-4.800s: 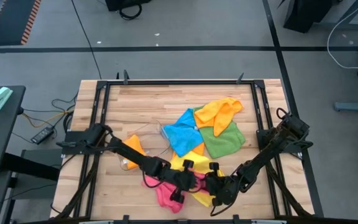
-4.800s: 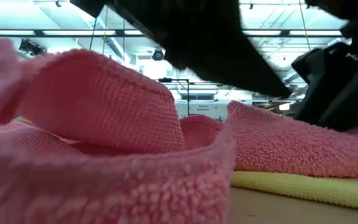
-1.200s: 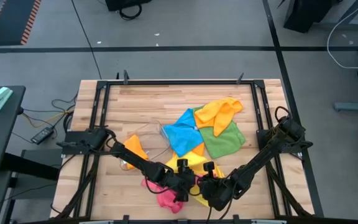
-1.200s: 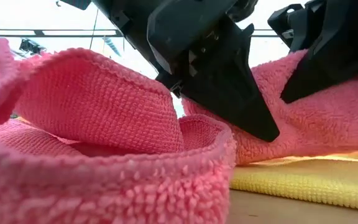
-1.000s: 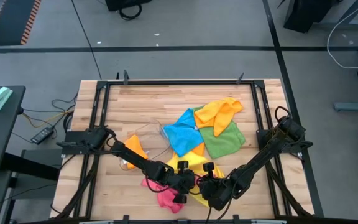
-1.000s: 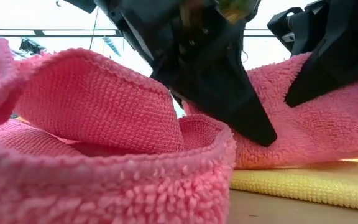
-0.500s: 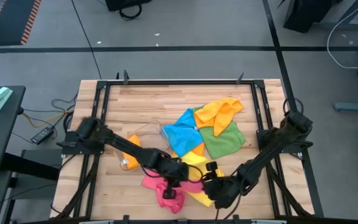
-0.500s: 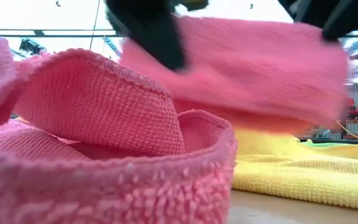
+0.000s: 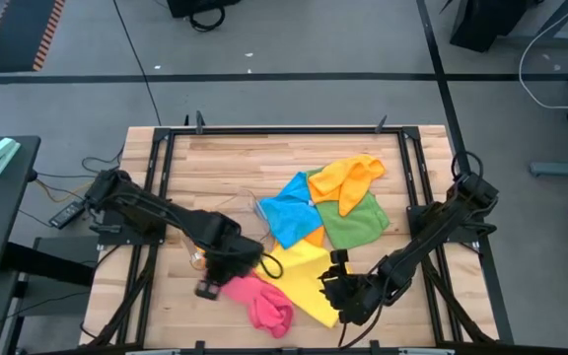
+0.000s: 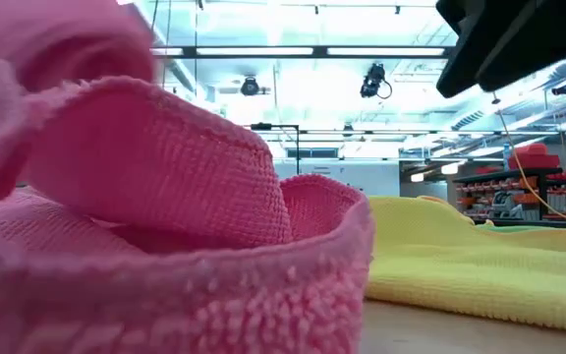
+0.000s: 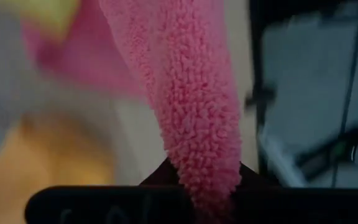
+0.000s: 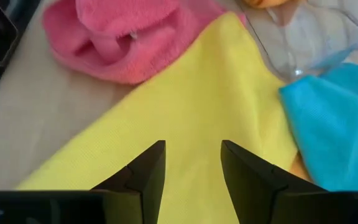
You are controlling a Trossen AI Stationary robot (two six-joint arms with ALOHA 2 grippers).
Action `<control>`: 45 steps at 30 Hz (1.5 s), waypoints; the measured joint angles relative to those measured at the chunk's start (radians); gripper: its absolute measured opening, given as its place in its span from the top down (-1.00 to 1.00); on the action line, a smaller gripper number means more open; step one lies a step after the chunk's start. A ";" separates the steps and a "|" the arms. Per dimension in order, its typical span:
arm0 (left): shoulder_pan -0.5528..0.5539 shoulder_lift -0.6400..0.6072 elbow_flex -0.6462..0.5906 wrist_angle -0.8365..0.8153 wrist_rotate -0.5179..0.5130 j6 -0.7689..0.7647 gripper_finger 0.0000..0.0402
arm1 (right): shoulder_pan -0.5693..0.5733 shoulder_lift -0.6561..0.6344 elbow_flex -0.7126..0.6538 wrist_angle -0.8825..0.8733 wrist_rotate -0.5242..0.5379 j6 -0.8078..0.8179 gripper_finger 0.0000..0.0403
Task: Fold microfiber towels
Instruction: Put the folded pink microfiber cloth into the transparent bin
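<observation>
High view shows the left gripper (image 9: 227, 280) near the table's front, its fingers pinched on an edge of a lifted pink towel (image 9: 259, 301), while another lies crumpled beside it. Just to the right, the right gripper (image 9: 335, 293) hovers with fingers spread and empty over the yellow towel (image 9: 304, 276), spread flat. Farther back lie the blue towel (image 9: 289, 209), green towel (image 9: 355, 225) and orange towel (image 9: 348, 179), overlapping, beside a clear plastic tray (image 9: 237, 212).
</observation>
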 joint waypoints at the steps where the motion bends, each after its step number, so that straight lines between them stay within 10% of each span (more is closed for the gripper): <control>1: 0.010 -0.008 0.000 -0.070 -0.001 0.025 0.87 | 0.000 0.005 -0.005 0.020 0.008 -0.010 0.19; 9: 0.144 -0.065 -0.002 -0.318 0.040 0.187 0.91 | -0.031 0.016 -0.046 0.074 0.055 -0.105 0.20; 25: 0.437 -0.158 -0.053 -0.315 -0.049 0.605 0.91 | -0.083 0.014 -0.068 0.177 0.048 -0.082 0.20; 45: 0.429 -0.054 -0.377 -0.315 0.017 0.809 0.91 | -0.085 0.014 -0.067 0.264 0.095 -0.051 0.20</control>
